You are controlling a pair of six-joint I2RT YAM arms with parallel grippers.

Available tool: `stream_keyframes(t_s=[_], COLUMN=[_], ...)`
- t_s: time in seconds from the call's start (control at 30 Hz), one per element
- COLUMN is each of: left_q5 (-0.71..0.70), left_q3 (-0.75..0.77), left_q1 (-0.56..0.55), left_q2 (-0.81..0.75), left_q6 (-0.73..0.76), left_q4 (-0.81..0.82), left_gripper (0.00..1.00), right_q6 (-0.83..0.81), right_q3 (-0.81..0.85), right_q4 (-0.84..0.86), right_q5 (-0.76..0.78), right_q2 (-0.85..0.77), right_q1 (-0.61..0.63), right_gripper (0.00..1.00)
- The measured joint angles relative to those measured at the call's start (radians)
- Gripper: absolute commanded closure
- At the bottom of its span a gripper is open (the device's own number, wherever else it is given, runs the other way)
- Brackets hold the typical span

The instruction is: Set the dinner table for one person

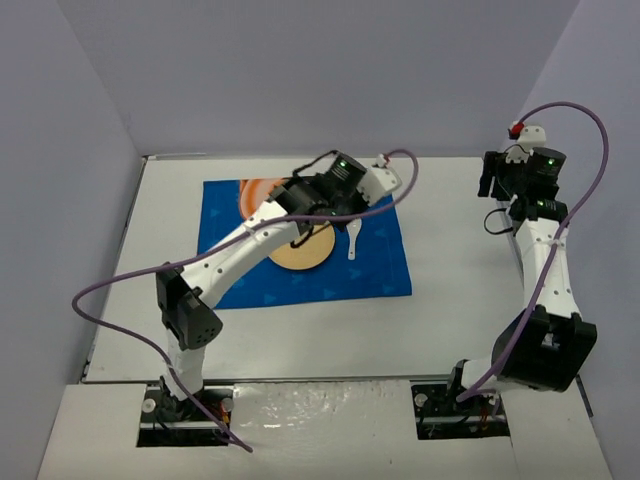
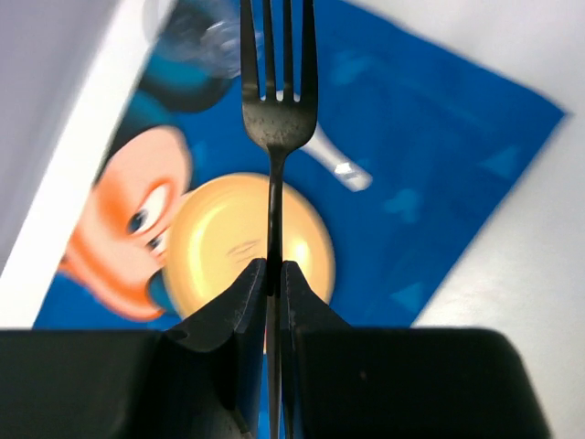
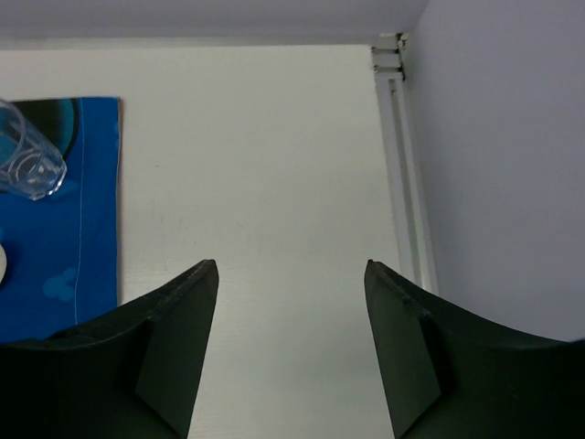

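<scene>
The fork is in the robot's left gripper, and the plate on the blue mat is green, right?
No, the plate is yellow, not green; the left wrist view shows it. The left gripper does hold the fork, and the plate is on the blue mat.

top: high, well back from placemat [image 1: 370,270], looking down on whole worktop [image 1: 450,300] | left wrist: close above placemat, looking down | right wrist: right of placemat, facing down | wrists share: glass [image 3: 27,165] at placemat corner
</scene>
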Motion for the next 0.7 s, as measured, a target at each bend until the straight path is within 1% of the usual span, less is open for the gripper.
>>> stream_keyframes(t_s=[0.07,0.13,0.3,0.37,0.43,0.53,0.7], left_q5=[-0.03,-0.073,-0.199,-0.232,-0.252,-0.281,-0.313], left_q3=[-0.03,-0.079,-0.21,-0.265,-0.32,-0.394,-0.412], left_q1=[0.07,0.158,0.367,0.428,0.469,0.495,0.493], left_q2=[-0.039,-0.08,-0.128,-0.129,-0.125,-0.122,-0.113], left_q6=[0.003,0.006,0.008,0.005,-0.002,-0.017,-0.061], left_q4=[0.013,0.041,0.103,0.117,0.116,0.119,0.103], left_gripper=[1.0,1.0,1.0,1.0,1.0,1.0,1.0], right_q6=[0.007,0.012,0.008,0.007,0.007,0.008,0.008], right_q3=[0.0,-0.003,-0.061,-0.072,-0.072,-0.072,-0.073], right_q4=[-0.007,-0.017,-0.036,-0.049,-0.047,-0.041,-0.036], right_q5=[-0.041,-0.059,-0.055,-0.059,-0.061,-0.057,-0.049], right_q2=[0.044,0.09,0.147,0.15,0.15,0.15,0.148], right_q1=[0.01,0.034,0.179,0.225,0.238,0.23,0.224], right_gripper=[0.42,0.41,0.39,0.39,0.39,0.38,0.37])
